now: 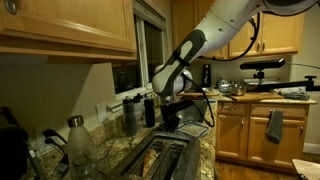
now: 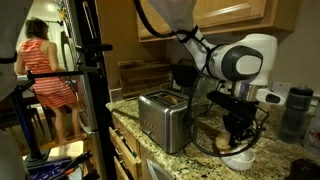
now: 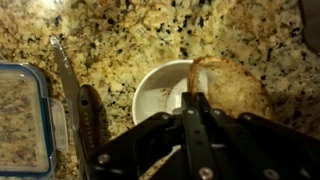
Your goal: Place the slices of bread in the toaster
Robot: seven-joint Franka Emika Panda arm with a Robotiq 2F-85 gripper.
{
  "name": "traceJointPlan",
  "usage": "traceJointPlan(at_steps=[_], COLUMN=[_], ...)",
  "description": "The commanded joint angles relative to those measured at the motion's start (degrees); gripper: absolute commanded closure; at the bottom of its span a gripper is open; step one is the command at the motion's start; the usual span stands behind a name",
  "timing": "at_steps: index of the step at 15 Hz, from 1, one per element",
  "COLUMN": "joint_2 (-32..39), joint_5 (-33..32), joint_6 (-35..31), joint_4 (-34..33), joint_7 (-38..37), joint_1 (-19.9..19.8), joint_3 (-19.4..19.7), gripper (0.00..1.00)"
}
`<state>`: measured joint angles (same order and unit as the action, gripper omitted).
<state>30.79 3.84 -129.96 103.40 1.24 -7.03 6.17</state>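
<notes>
The silver toaster [image 2: 165, 120] stands on the granite counter, and a slice of toast shows in its top slot. To its side sits a white bowl [image 3: 160, 92], also low in an exterior view [image 2: 238, 160]. A tan slice of bread [image 3: 238, 90] leans tilted against the bowl's rim, and in an exterior view the slice [image 2: 222, 143] stands just above the bowl. My gripper [image 3: 195, 98] hangs over the bowl, its fingers pressed together on the slice's thin crust edge. In both exterior views the gripper [image 2: 238, 135] [image 1: 172, 118] is beside the toaster.
A blue-rimmed container [image 3: 20, 115] and a knife [image 3: 68, 85] lie on the counter left of the bowl. Bottles [image 1: 78, 142] and shakers [image 1: 130, 115] stand along the wall. A black stand [image 2: 95, 90] rises near the counter edge, with a person [image 2: 45, 70] behind it.
</notes>
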Motion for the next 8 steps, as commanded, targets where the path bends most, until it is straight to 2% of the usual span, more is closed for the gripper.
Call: traceJointPlan(at_steps=[1, 8], joint_2=[0.39, 1.12], joint_5=[1.43, 2.15], joint_6=[-0.99, -1.17], joint_4=[-0.54, -0.9], joint_7=[0.81, 0.83], joint_1=[-1.38, -1.38], joint_3=[-1.28, -1.47], gripper=[0.92, 0.92])
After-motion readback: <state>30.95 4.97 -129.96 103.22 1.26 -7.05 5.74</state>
